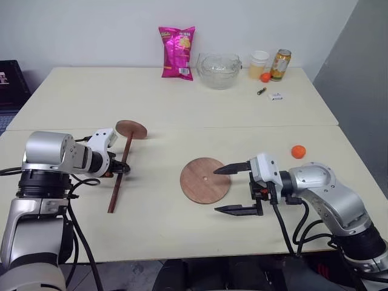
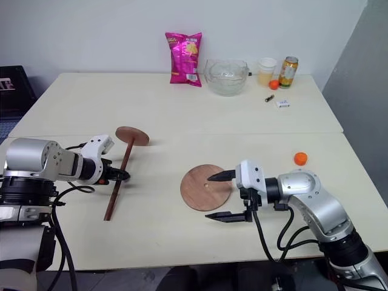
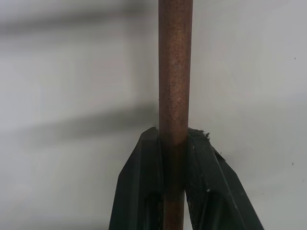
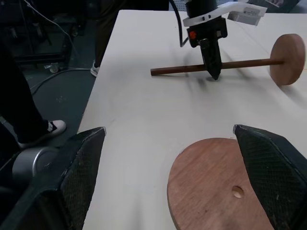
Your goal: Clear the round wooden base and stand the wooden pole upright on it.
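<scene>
wooden pole [image 1: 120,172] lies on table [image 1: 182,109], mid-rod pinched in left gripper [image 1: 119,170], seemingly unlifted | round wooden base [image 1: 205,180] flat, bare, beside right gripper [image 1: 230,189] | right fingers spread wide, pointing leftward

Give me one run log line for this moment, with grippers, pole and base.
left gripper: shut on pole | pole: lying on table | right gripper: open, beside base | base: nothing on it

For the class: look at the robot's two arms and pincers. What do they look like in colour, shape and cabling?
Both arms are rounded silver-grey shells with black joints and loose black cables. Each wrist carries a white housing. The left pincer and right pincer each have two tapered black fingers; a small red-orange part sits at the left one's base.
</scene>
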